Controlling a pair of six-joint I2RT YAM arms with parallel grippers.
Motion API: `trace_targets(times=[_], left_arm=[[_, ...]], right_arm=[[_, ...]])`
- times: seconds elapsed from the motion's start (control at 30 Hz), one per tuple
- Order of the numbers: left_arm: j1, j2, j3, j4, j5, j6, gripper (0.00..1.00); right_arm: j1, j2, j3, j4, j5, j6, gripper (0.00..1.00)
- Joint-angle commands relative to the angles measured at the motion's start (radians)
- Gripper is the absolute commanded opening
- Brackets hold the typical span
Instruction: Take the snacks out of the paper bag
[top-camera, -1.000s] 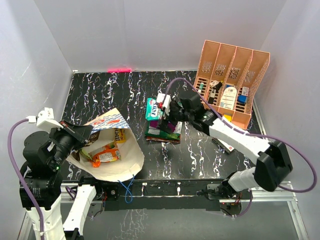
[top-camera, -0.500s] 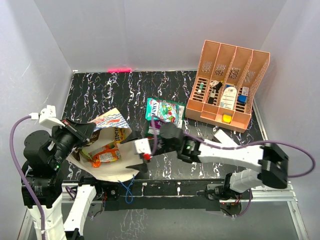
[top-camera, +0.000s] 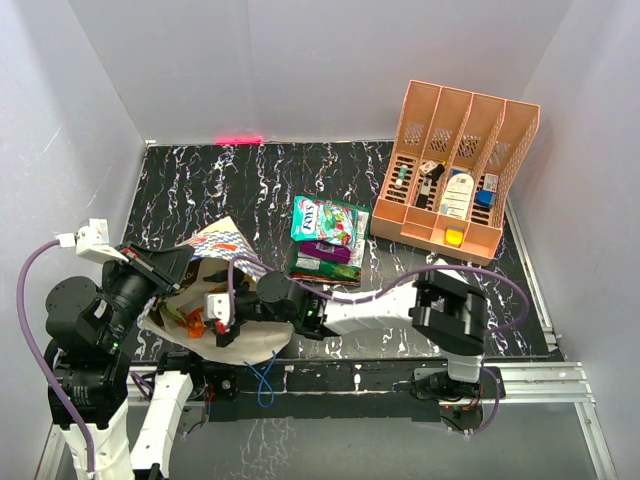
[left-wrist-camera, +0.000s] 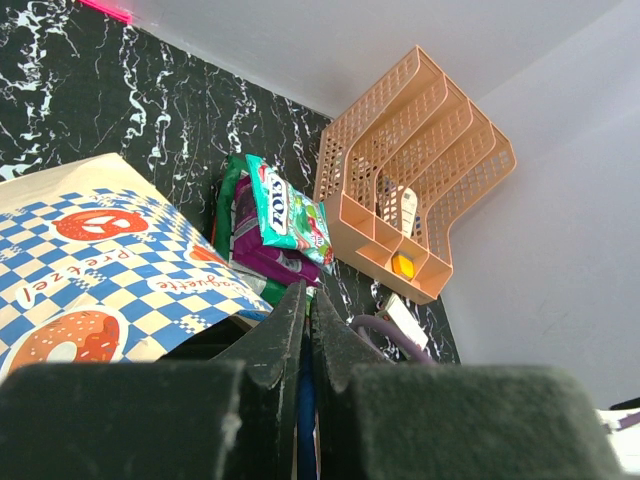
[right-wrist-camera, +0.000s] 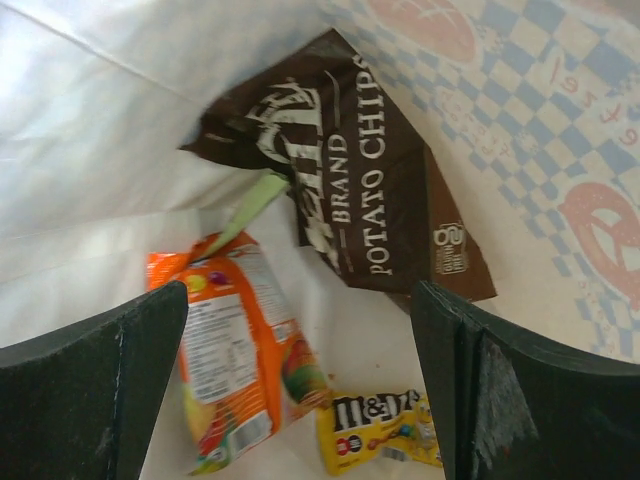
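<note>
Right gripper, jaws spread and empty, inside cream checked paper bag above orange glossy packet; left gripper clamped on the bag.

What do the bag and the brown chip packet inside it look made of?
The bag: matte paper by the look, cream inside with soft creases, checked print outside. The brown chip packet: likely thin plastic film, printed, with sharp stiff folds and little sheen.
</note>
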Motion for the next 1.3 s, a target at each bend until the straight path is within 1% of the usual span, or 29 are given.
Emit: trace_targets(times=[0.0, 0.1, 0.2, 0.37, 0.53, 0.6, 0.67, 0.7, 0.77, 0.8, 0.87, 0.93, 1.0, 1.07, 1.1, 1.13, 1.17, 1.2, 1.23, 1.27], left_arm=[[-0.003, -0.006, 0.014, 0.061, 0.035, -0.010, 0.00], [-0.003, -0.004, 0.016, 0.058, 0.035, -0.011, 0.00], [-0.003, -0.005, 0.017, 0.059, 0.035, -0.011, 0.00], [-0.003, 0.004, 0.019, 0.062, 0.038, -0.012, 0.00], [-0.003, 0.009, 0.026, 0.059, 0.037, -0.013, 0.00], [-0.002, 0.010, 0.030, 0.058, 0.035, -0.012, 0.00], [-0.002, 0.011, 0.030, 0.061, 0.034, -0.018, 0.00], [-0.003, 0.010, 0.029, 0.062, 0.033, -0.022, 0.00], [-0.004, 0.010, 0.028, 0.065, 0.036, -0.027, 0.00], [-0.003, 0.010, 0.027, 0.065, 0.036, -0.029, 0.00], [-0.003, 0.010, 0.033, 0.058, 0.033, -0.028, 0.00], [-0.002, 0.010, 0.040, 0.048, 0.028, -0.025, 0.00], [-0.003, 0.010, 0.048, 0.036, 0.020, -0.023, 0.00], [-0.002, 0.010, 0.053, 0.020, 0.001, -0.021, 0.00], [-0.002, 0.010, 0.053, 0.011, -0.012, -0.020, 0.00], [-0.002, 0.010, 0.052, 0.001, -0.023, -0.020, 0.00], [-0.003, 0.010, 0.050, -0.003, -0.033, -0.021, 0.00], [-0.003, 0.011, 0.049, -0.013, -0.043, -0.020, 0.00], [-0.003, 0.013, 0.049, -0.019, -0.050, -0.021, 0.00], [-0.002, 0.016, 0.049, -0.025, -0.055, -0.021, 0.00]], right_arm=[[-0.003, 0.079, 0.120, 0.137, 0.119, -0.127, 0.97], [-0.003, 0.143, 0.188, 0.112, 0.157, -0.226, 0.97], [-0.004, 0.194, 0.232, 0.103, 0.160, -0.317, 0.97], [-0.004, 0.258, 0.270, 0.110, 0.067, -0.440, 0.99], [-0.003, 0.302, 0.330, 0.103, -0.047, -0.458, 1.00], [-0.002, 0.332, 0.367, 0.103, -0.061, -0.449, 1.00], [-0.002, 0.376, 0.427, 0.108, -0.027, -0.418, 1.00], [-0.002, 0.403, 0.460, 0.124, 0.006, -0.379, 0.99], [-0.002, 0.448, 0.530, 0.142, 0.068, -0.354, 0.98], [-0.002, 0.464, 0.552, 0.145, 0.085, -0.349, 0.95], [-0.006, 0.489, 0.589, 0.157, 0.114, -0.334, 0.86], [-0.007, 0.505, 0.622, 0.145, 0.154, -0.329, 0.81], [-0.008, 0.499, 0.618, 0.145, 0.176, -0.323, 0.71], [-0.015, 0.475, 0.583, 0.150, 0.162, -0.310, 0.62], [-0.020, 0.463, 0.568, 0.152, 0.146, -0.299, 0.57], [-0.025, 0.451, 0.555, 0.150, 0.134, -0.286, 0.45], [-0.029, 0.441, 0.543, 0.151, 0.131, -0.277, 0.37], [-0.032, 0.431, 0.532, 0.152, 0.132, -0.271, 0.26], [-0.034, 0.417, 0.521, 0.154, 0.139, -0.266, 0.19], [-0.037, 0.406, 0.506, 0.155, 0.144, -0.264, 0.14]])
